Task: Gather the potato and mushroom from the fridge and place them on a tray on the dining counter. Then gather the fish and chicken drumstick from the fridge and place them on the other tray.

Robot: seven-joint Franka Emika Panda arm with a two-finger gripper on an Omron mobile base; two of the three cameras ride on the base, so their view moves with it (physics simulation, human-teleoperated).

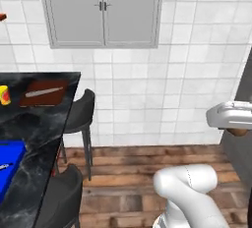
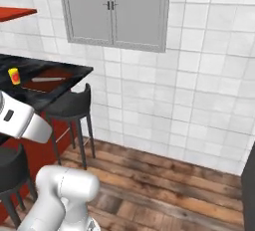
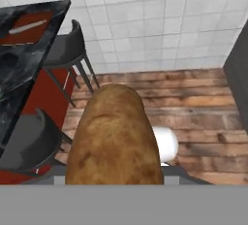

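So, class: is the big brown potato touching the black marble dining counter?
Apart. In the hand view the potato hangs over wooden floor, clear of the dining counter.

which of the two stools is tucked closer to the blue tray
The near stool at the bottom edge, beside the blue tray; the far stool stands by the counter's far corner.

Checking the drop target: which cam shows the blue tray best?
Left base view: the tray lies at the picture's left edge on the dining counter, partly cropped. The right base and hand views show the counter's far end, with none of the tray's blue.
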